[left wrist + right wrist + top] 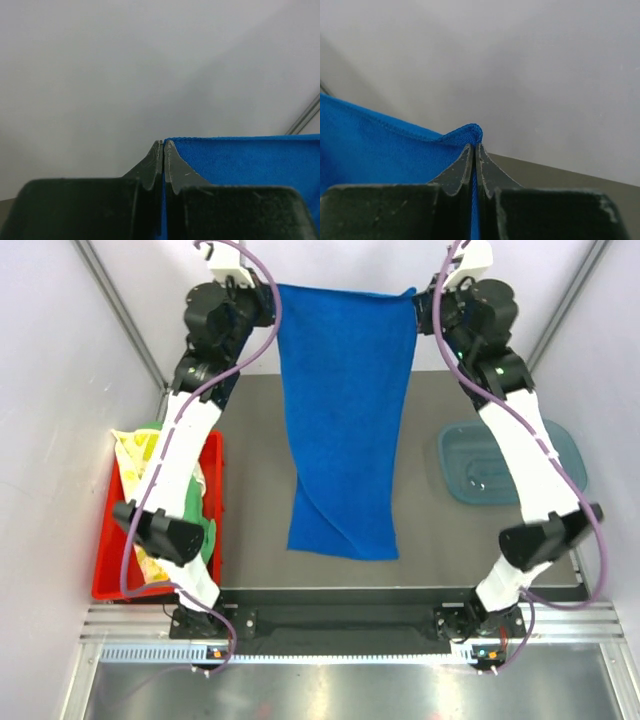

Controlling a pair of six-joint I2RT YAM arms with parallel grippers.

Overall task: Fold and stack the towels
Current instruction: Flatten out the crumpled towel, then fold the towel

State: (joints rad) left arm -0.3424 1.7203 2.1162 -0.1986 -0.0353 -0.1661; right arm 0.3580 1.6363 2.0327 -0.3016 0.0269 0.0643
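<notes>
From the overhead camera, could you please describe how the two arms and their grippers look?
Both the left arm and right arm have white links with black joints, and a purple cable loops along each. The left gripper and right gripper have dark grey, tapered, scuffed fingers.

- Top external, set high behind the arm bases, looks down over the table (440, 540).
- Left wrist sits close behind the left gripper (163, 143), facing a pale wall (125, 65).
- Right wrist sits close behind the right gripper (473, 146) — all three views share the blue towel (345, 420).
</notes>
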